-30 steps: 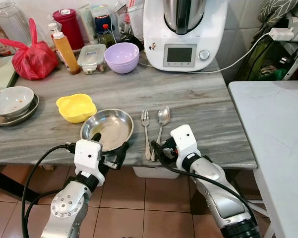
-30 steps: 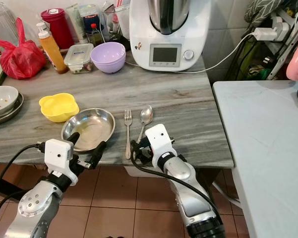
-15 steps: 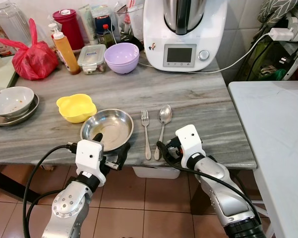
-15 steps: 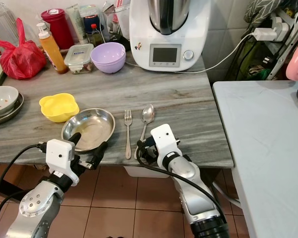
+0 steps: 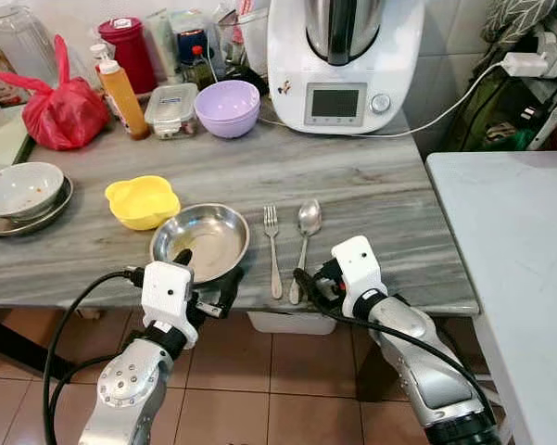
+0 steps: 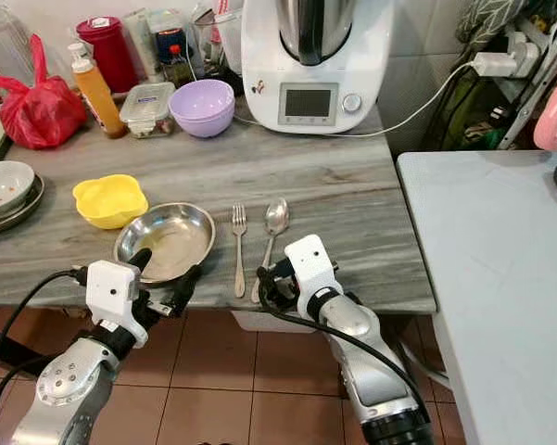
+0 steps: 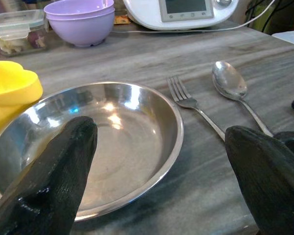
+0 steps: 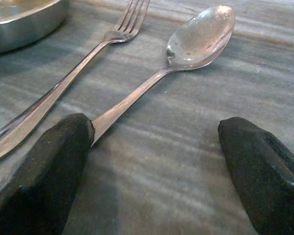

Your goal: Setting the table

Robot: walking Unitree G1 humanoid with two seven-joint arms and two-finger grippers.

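A steel plate (image 5: 200, 242) sits near the front edge of the grey marble table (image 5: 380, 190), with a fork (image 5: 272, 248) and a spoon (image 5: 304, 236) lying side by side to its right. A yellow bowl (image 5: 143, 200) stands just left of the plate. My left gripper (image 5: 206, 273) is open at the plate's near rim, one finger over the rim and one outside it; the left wrist view shows the plate (image 7: 93, 142) between its fingers (image 7: 54, 176). My right gripper (image 5: 310, 286) is open at the table edge, with the spoon (image 8: 195, 39) handle's end beside one finger (image 8: 44, 171).
At the back stand a white kitchen machine (image 5: 343, 60), a purple bowl (image 5: 227, 107), a lidded container (image 5: 171, 107), an orange bottle (image 5: 122, 93) and a red bag (image 5: 63, 111). Used dishes (image 5: 20, 190) sit at far left. A white table (image 5: 519, 241) adjoins on the right.
My right gripper has slid a little to the right and back toward the table's front edge, to the spoon's handle end. The left gripper and the plate have stayed put.
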